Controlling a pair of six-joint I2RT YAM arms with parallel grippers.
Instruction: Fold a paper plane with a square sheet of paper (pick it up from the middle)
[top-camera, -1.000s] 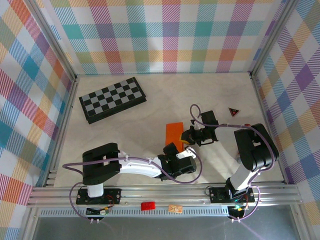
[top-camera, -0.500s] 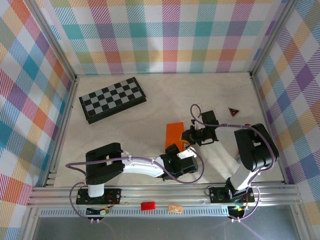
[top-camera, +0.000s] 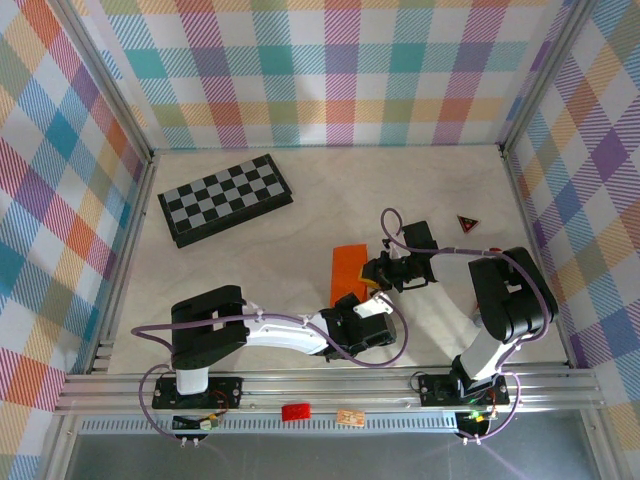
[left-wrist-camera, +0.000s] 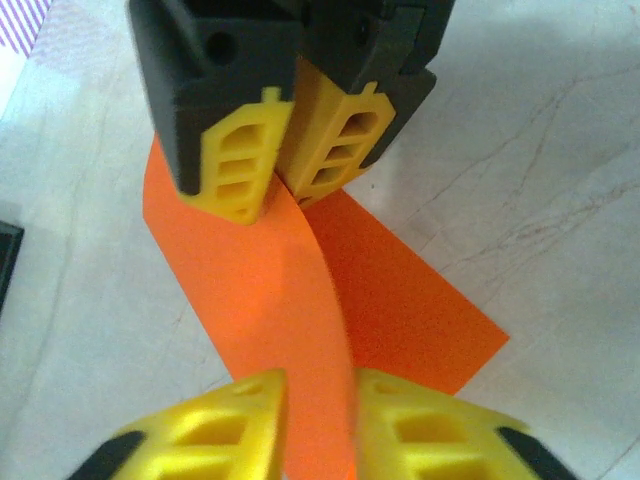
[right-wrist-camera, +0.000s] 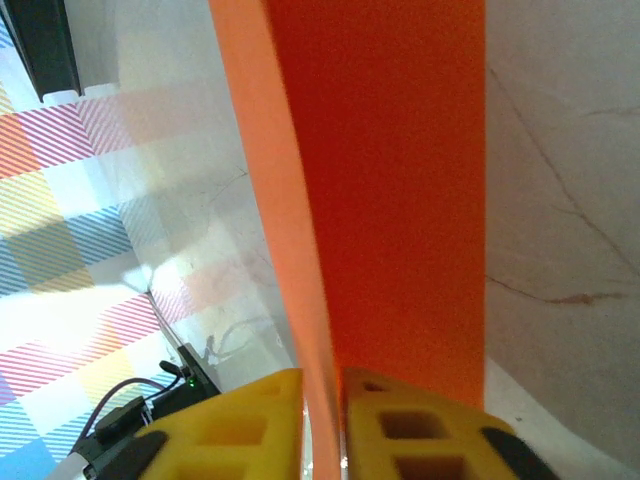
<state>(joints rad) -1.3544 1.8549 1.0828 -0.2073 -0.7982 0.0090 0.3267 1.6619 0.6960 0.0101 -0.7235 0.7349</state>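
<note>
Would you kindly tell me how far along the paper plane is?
Done: the square sheet of paper looks folded into a narrow strip. In hand: the left hand and right hand are both slightly open around it, one layer raised. Remaining: the nose and wing folds; there is no dart shape yet.

Thin matt square sheet of paper (left-wrist-camera: 400, 290), smooth marbled tabletop (left-wrist-camera: 540, 130) (faintly glossy), moulded yellow plastic fingers (left-wrist-camera: 230, 425) on left pincer (left-wrist-camera: 318, 425)

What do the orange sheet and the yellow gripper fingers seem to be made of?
The orange sheet looks like thin matte paper: it bows in a soft curve without creasing. The yellow fingers look like moulded or printed plastic, probably: hollow ribbed cells, dull sheen.
</note>
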